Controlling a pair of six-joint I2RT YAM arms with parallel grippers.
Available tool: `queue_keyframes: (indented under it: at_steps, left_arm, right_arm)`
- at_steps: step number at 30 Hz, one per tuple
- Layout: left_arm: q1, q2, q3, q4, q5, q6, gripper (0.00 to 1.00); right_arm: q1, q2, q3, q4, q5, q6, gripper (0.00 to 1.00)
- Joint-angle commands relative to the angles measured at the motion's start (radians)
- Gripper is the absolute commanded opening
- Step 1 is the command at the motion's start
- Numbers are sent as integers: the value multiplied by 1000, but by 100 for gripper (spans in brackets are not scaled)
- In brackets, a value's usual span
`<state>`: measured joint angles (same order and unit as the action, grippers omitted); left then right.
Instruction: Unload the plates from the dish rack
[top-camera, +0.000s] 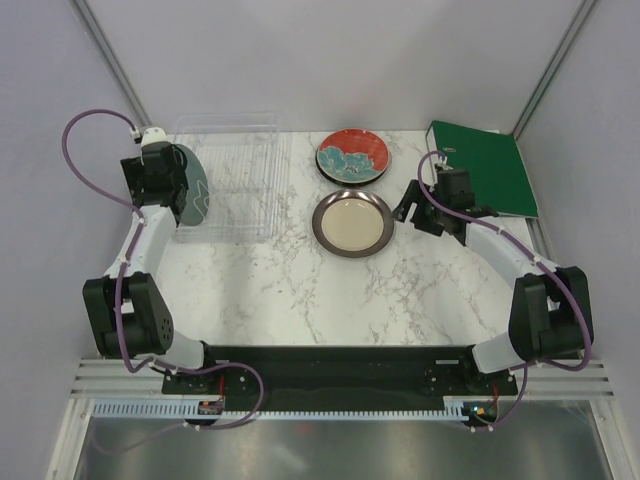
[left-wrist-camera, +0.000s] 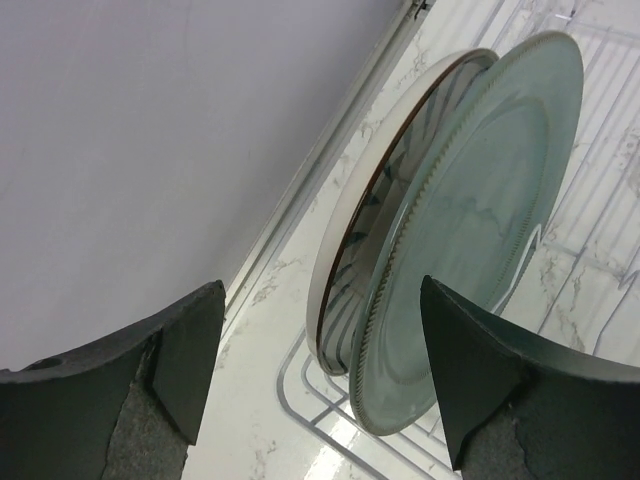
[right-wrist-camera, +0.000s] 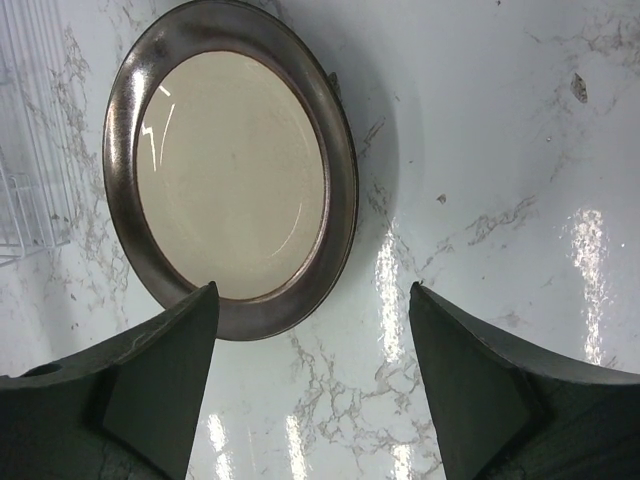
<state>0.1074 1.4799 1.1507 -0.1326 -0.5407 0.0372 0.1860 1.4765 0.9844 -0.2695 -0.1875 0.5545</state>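
Observation:
The clear dish rack (top-camera: 235, 180) stands at the back left. A teal-green plate (top-camera: 196, 190) stands upright at its left end. In the left wrist view the teal-green plate (left-wrist-camera: 480, 200) stands on edge beside a white plate with black stripes (left-wrist-camera: 345, 255). My left gripper (top-camera: 165, 185) is open, and in its wrist view (left-wrist-camera: 320, 370) its fingers stand either side of both plates' near edges without touching them. The red flowered plate (top-camera: 352, 156) and the cream brown-rimmed plate (top-camera: 351, 223) lie flat on the table. My right gripper (top-camera: 408, 205) is open and empty, just right of the cream plate (right-wrist-camera: 235, 170).
A green ring binder (top-camera: 487, 166) lies at the back right, behind my right arm. The rack's edge shows at the left of the right wrist view (right-wrist-camera: 30, 150). Grey walls enclose the marble table (top-camera: 330, 290) at the back and sides.

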Motion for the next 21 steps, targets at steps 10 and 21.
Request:
queue_keyframes:
  at_steps: [10,21]
  left_arm:
    - [28,9,83,-48,127,-72,84]
    - [43,15,199,-165,183,-100,84]
  right_arm:
    - [0,21,-32,76,-47,35,83]
    - [0,34,-49,104,-73,33,83]
